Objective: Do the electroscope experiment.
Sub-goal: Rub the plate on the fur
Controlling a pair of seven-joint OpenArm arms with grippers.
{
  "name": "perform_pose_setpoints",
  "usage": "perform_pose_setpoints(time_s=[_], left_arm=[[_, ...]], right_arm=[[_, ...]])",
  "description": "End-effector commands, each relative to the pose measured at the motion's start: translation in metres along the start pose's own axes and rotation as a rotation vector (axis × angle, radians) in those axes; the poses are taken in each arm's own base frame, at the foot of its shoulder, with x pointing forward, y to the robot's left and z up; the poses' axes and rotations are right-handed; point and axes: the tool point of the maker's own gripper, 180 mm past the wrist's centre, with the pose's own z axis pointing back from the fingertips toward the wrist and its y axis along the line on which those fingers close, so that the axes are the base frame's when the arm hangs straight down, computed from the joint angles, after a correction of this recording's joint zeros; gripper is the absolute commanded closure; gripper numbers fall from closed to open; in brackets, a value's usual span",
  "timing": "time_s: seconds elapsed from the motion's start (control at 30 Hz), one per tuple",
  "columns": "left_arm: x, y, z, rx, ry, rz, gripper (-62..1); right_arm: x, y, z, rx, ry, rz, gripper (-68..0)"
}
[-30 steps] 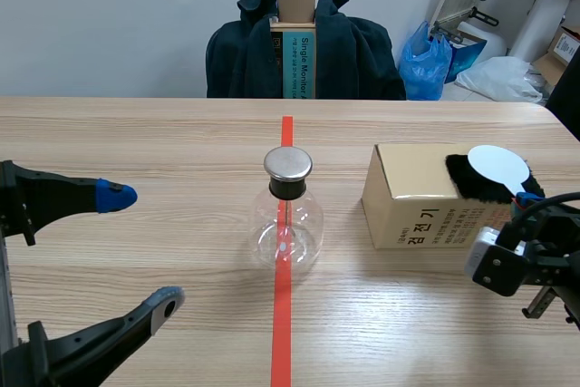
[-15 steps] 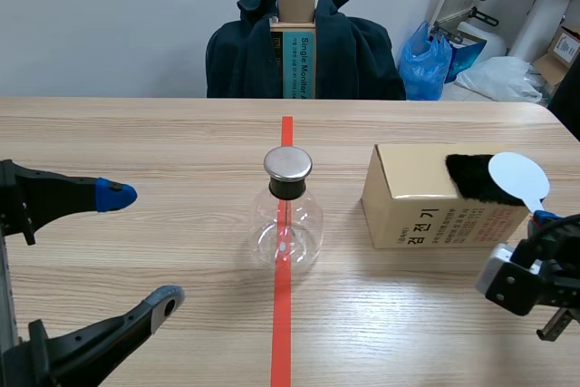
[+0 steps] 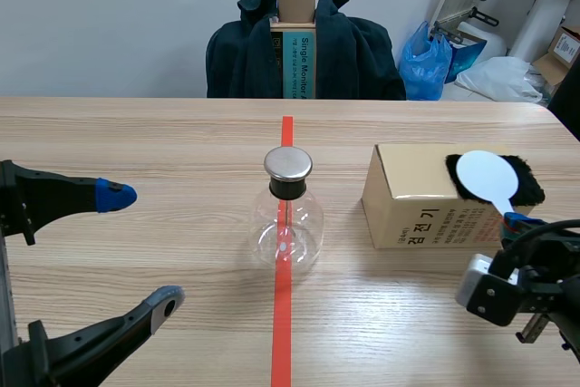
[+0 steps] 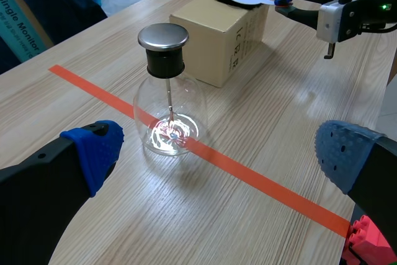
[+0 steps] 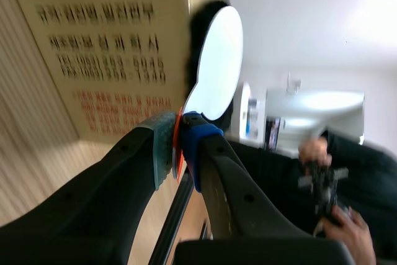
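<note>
While the right gripper (image 3: 518,221) pinched the paddle (image 3: 485,176) by its handle, the white disc lay over the fur (image 3: 527,184) atop the box (image 3: 412,198). Flask (image 3: 288,215) stood just beside the box, ahead of the left gripper (image 4: 220,153), fingers spread wide. Box carried Korean print.

Flask (image 3: 287,227) on tape line (image 3: 282,333); box (image 3: 412,201) right of it; fur (image 3: 527,184) atop box, under paddle (image 3: 485,175).

Right pincer (image 3: 517,221) holds white paddle (image 3: 481,175) at black fur (image 3: 529,185) on box (image 3: 408,189)
</note>
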Motion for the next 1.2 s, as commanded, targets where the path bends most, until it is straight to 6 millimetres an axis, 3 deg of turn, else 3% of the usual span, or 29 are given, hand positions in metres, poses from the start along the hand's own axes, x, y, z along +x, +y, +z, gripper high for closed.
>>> perform_pose_setpoints(time_s=[0.0, 0.17, 0.33, 0.5, 0.63, 0.67, 0.8, 0.83, 0.97, 1.1, 1.17], left_arm=[[0.007, -0.001, -0.002, 0.003, -0.035, 0.011, -62.3], [0.007, -0.001, -0.002, 0.003, -0.035, 0.011, -62.3], [0.007, -0.001, -0.002, 0.003, -0.035, 0.011, -62.3], [0.007, 0.000, -0.002, 0.007, -0.035, 0.010, -62.3], [0.007, 0.000, -0.002, 0.007, -0.035, 0.010, -62.3], [0.007, 0.000, -0.002, 0.008, -0.036, 0.010, -62.3], [0.008, -0.001, -0.003, 0.015, -0.044, 0.017, -62.3], [0.008, -0.001, -0.003, 0.016, -0.045, 0.018, -62.3], [0.008, -0.001, -0.003, 0.016, -0.045, 0.018, -62.3], [0.007, -0.001, -0.003, 0.016, -0.044, 0.018, -62.3], [0.007, -0.001, -0.003, 0.016, -0.044, 0.018, -62.3]], right_arm=[[-0.020, -0.011, -0.002, -0.022, 0.073, 0.013, -0.8], [0.015, -0.009, -0.002, -0.016, -0.113, 0.028, -0.8], [-0.019, -0.011, -0.002, -0.022, 0.067, 0.024, -0.8], [0.014, -0.008, -0.004, -0.016, -0.086, 0.032, -0.8], [-0.020, -0.008, -0.002, -0.013, 0.096, 0.041, -0.8], [-0.020, -0.008, -0.002, -0.011, 0.091, 0.048, -0.8], [0.013, -0.005, -0.004, -0.005, -0.073, 0.058, -0.8], [0.012, -0.005, -0.004, -0.005, -0.064, 0.056, -0.8], [-0.021, -0.008, -0.003, -0.008, 0.101, 0.058, -0.8], [0.012, -0.006, -0.004, -0.004, -0.077, 0.059, -0.8], [0.007, -0.006, -0.004, -0.009, -0.045, 0.055, -0.8]])
